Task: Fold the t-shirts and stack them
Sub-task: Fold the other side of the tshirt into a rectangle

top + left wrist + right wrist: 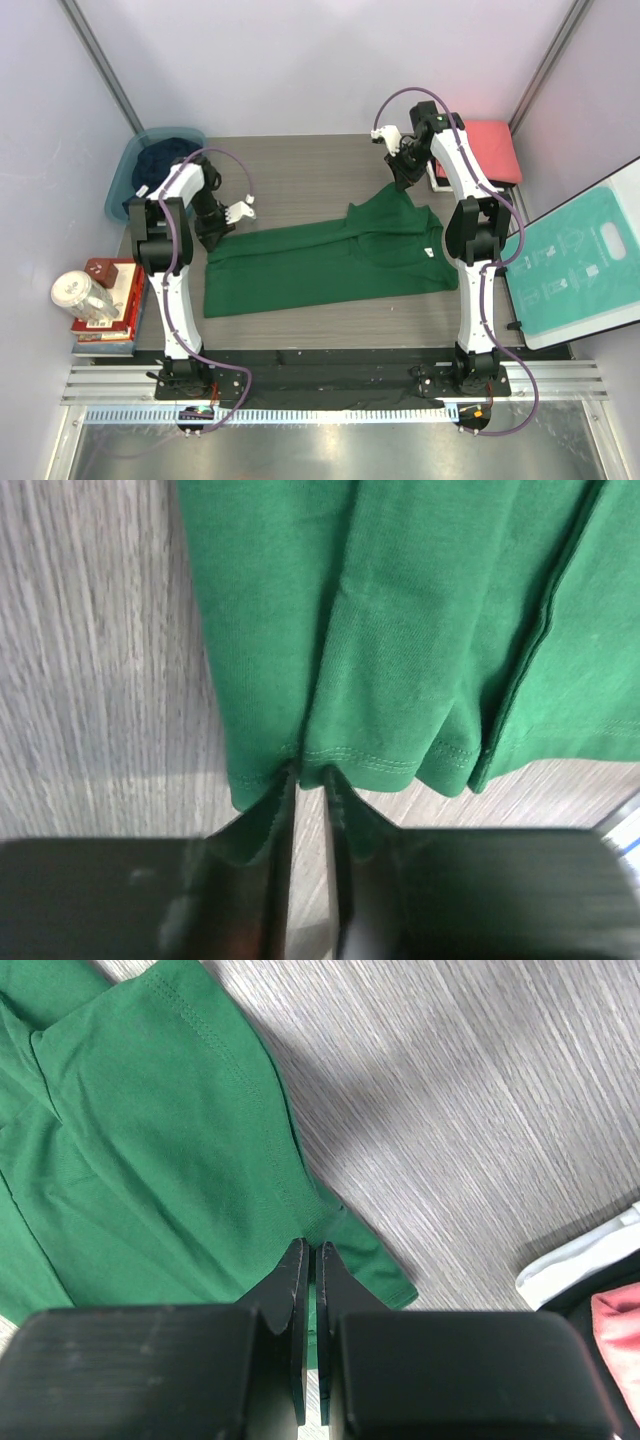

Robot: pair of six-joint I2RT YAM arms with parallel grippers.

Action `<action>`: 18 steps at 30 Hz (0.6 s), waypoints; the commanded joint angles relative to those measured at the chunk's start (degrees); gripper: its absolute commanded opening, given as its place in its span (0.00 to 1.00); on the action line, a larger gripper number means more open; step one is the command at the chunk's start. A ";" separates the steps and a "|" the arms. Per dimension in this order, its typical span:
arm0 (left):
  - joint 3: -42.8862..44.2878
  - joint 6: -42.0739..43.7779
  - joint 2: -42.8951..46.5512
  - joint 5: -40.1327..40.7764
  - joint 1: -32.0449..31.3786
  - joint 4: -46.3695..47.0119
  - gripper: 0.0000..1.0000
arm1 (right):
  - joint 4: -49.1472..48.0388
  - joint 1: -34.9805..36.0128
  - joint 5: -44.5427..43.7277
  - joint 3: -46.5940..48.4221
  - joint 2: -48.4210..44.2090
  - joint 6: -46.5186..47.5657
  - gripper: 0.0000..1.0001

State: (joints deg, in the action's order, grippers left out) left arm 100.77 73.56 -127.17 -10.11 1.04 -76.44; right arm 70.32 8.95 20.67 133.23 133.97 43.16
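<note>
Table (300, 160): the dark green t-shirt (320, 262) lies stretched left to right and appears folded lengthwise, with its far-right end lifted. The left gripper (310, 780) is pinched on the hem edge and the right gripper (312, 1252) is pinched on the sleeve corner. These 2 opposite holds likely keep the cloth taut for the next fold. The coral-red folded tee (487, 150) sits at the far right, probably as the stack base.

Grey wood-grain table (300, 170), green t-shirt (320, 265) spread across it

Overhead — both wrists close over t-shirt (320, 265)
</note>
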 commanded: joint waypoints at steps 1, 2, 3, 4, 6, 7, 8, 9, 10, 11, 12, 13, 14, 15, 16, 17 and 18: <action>-0.93 -0.26 0.08 -0.26 0.10 -12.59 0.01 | -0.54 0.45 0.25 0.63 -2.84 -0.44 0.01; -0.93 -0.17 0.17 -0.18 0.02 -12.76 0.00 | -0.54 0.45 0.25 0.54 -2.84 -0.53 0.01; -0.93 -0.17 0.61 -0.17 0.10 -12.76 0.00 | -0.45 0.45 0.34 0.54 -3.01 -0.44 0.01; -0.84 -0.17 0.79 0.00 0.10 -12.76 0.00 | -0.45 0.45 0.34 0.28 -3.10 -0.44 0.01; -0.49 -0.08 1.49 0.35 0.02 -12.68 0.00 | -0.54 0.45 0.34 -0.07 -3.36 -0.44 0.01; -0.49 -0.08 1.75 0.53 0.10 -12.68 0.00 | -0.54 0.45 0.34 -0.16 -3.45 -0.35 0.01; -0.31 -0.08 2.10 0.70 0.19 -12.24 0.00 | -0.54 0.45 0.34 -0.34 -3.45 -0.35 0.01; 0.21 -0.17 2.80 0.88 0.19 -11.89 0.00 | -0.63 0.45 0.34 -0.51 -3.63 -0.35 0.01; 0.65 -0.34 2.98 0.97 0.28 -11.62 0.00 | -0.63 0.45 0.34 -0.51 -3.63 -0.35 0.01; 1.18 -0.87 3.25 0.88 0.28 -11.62 0.00 | -0.63 0.45 0.34 -0.51 -3.63 -0.35 0.01; 2.49 -0.79 3.42 0.71 0.28 -11.97 0.00 | -0.71 0.45 0.34 -0.51 -3.72 -0.35 0.01; 3.20 -0.96 3.51 0.27 0.19 -12.58 0.00 | -0.63 0.45 0.34 -0.60 -3.72 -0.35 0.01; 4.33 -1.57 3.77 0.18 0.28 -12.68 0.00 | -0.63 0.45 0.34 -0.52 -3.72 -0.35 0.01; 4.69 -1.84 4.04 0.00 0.19 -12.68 0.00 | -0.71 0.45 0.34 -0.51 -3.72 -0.35 0.01; 4.96 -1.84 4.82 -0.17 0.28 -12.50 0.00 | -0.63 0.45 0.34 -0.60 -3.89 -0.27 0.01; 5.22 -1.93 5.18 -0.17 0.28 -12.33 0.00 | -0.71 0.45 0.34 -0.78 -3.98 -0.27 0.01; 5.22 -2.02 5.53 -0.17 0.28 -12.06 0.00 | -0.63 0.45 0.43 -0.69 -3.98 -0.27 0.01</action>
State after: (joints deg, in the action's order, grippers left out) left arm 103.44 72.40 -126.87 -9.87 1.04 -76.55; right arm 70.30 8.95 20.67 132.49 133.97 43.18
